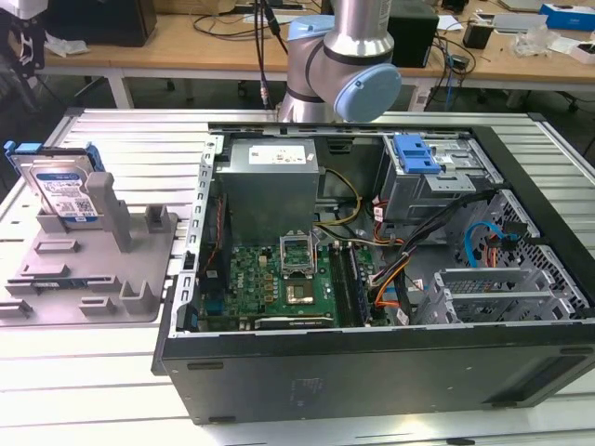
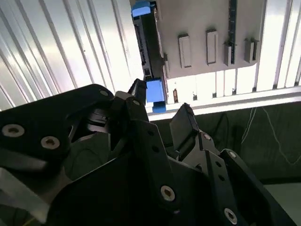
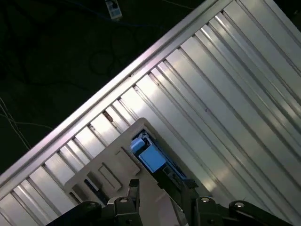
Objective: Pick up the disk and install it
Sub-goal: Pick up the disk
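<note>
Jaws spread and empty, the gripper (image 2: 162,101) hangs over the disk (image 2: 147,47), which stands edge-up in the grey fixture tray (image 2: 202,23), its long axis leading away from the finger gap.

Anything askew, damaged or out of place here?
Nothing damaged or spilled. The disk stands on edge in the grey fixture tray, upright. Loose cables lie inside the open computer case.
</note>
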`<state>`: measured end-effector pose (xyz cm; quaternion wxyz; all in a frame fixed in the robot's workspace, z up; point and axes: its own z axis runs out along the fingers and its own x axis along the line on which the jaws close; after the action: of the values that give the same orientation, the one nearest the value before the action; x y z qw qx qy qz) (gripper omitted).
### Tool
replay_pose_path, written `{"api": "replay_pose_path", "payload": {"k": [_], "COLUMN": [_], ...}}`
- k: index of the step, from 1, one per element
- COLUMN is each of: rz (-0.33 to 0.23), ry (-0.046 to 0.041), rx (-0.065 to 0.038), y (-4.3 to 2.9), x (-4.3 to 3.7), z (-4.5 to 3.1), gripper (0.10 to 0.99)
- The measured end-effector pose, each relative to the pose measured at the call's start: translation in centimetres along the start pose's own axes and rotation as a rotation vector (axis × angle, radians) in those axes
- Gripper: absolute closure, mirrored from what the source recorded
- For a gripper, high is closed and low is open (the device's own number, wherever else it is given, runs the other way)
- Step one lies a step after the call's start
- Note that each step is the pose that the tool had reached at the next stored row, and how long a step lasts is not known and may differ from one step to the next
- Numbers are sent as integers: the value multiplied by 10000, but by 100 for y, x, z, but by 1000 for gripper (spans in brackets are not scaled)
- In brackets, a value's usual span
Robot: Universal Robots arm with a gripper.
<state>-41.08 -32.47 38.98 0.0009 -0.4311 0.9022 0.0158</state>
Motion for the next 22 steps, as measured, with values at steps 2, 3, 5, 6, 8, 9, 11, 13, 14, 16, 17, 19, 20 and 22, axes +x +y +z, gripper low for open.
{"api": "replay_pose_path", "payload": {"k": [2, 3, 5, 6, 8, 9, 11, 13, 14, 16, 17, 19, 20, 22], "rz": [-621, -807, -1319, -1505, -1972, -2202, -2626, -3072, -3241, -3710, -4031, -4712, -5043, -5556], "ry": [17, 24, 42, 49, 65, 73, 87, 103, 109, 125, 136, 162, 174, 192], "rx": [-10, -12, -16, -18, -23, -25, -30, -34, -36, -40, -43, -49, -52, -57], "y": [0, 0, -1, -1, -1, -1, -1, -1, -1, -1, -1, -1, -1, -2], "x": [0, 0, 0, 0, 0, 1, 0, 1, 0, 0, 1, 1, 1, 1], "z": [5, 6, 10, 11, 15, 17, 21, 25, 26, 30, 33, 38, 41, 46], "gripper": [604, 604, 604, 604, 604, 604, 604, 604, 604, 604, 604, 604, 604, 604]}}
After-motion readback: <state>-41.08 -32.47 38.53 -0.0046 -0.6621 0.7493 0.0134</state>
